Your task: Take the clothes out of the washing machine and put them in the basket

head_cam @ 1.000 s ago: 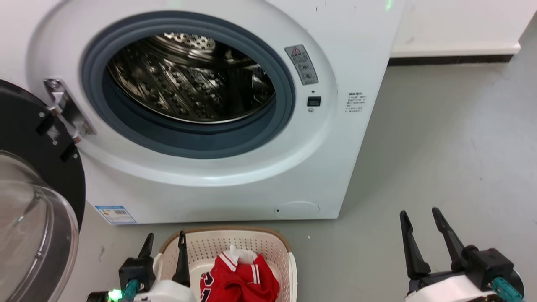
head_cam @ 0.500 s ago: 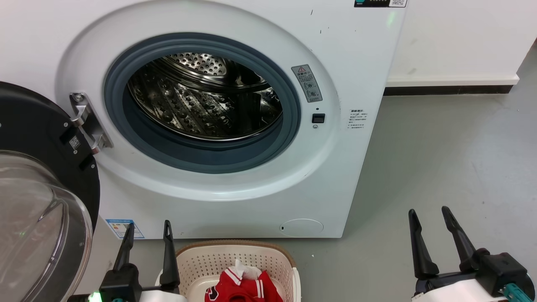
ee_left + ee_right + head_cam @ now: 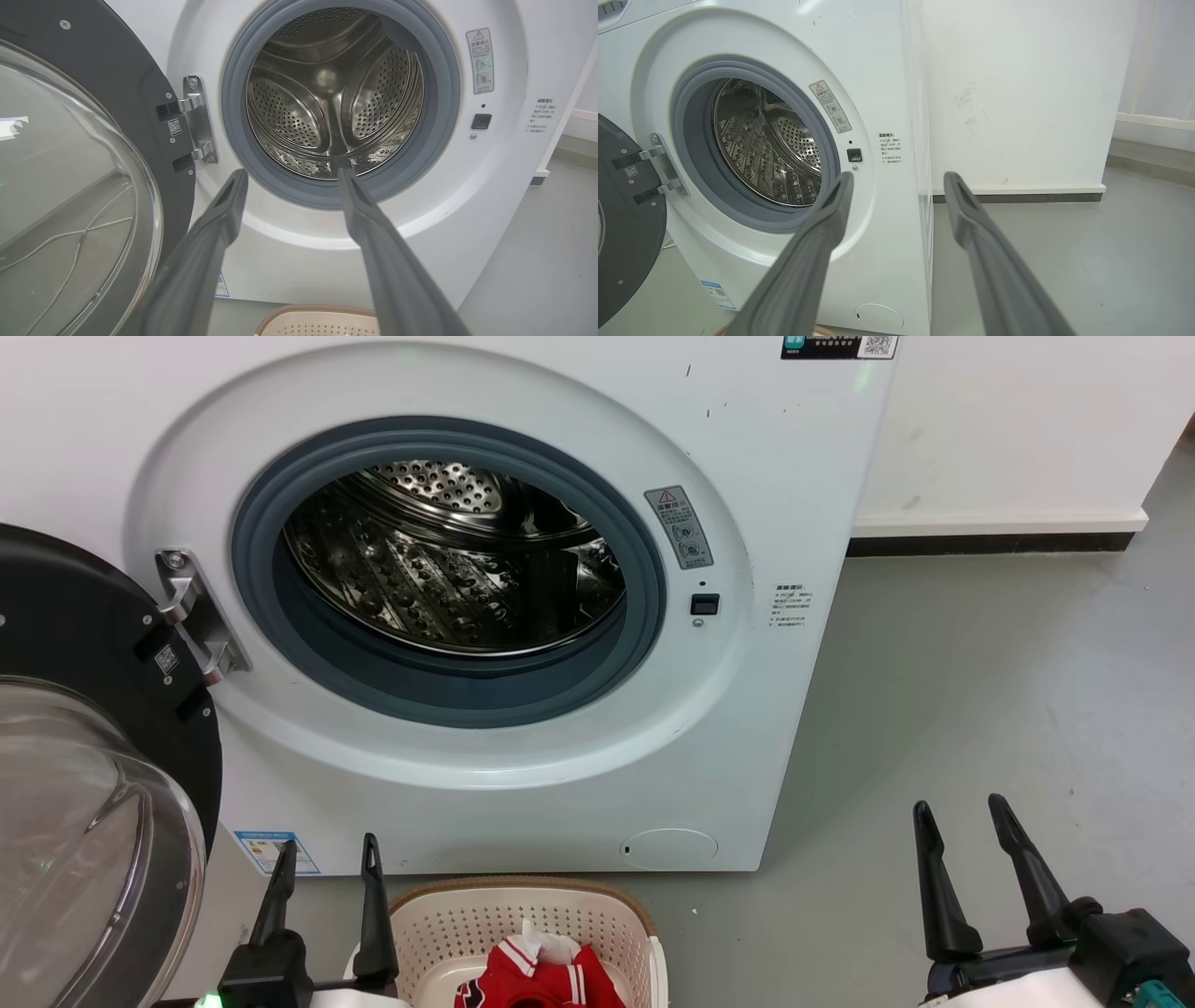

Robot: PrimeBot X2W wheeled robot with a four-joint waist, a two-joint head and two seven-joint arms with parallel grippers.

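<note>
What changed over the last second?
The head camera shifted, so the washing machine sits lower in the picture. The fingers of the left gripper drew left, off the basket rim. Nothing was gripped or released. Unchanged: right gripper, both open; red clothes in the basket; door open.

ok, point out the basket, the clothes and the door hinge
basket (image 3: 485,924), head view, perforated back wall.
clothes (image 3: 560,980), head view, red fabric lying in the basket.
door hinge (image 3: 198,121), left wrist view, metal plate.
</note>
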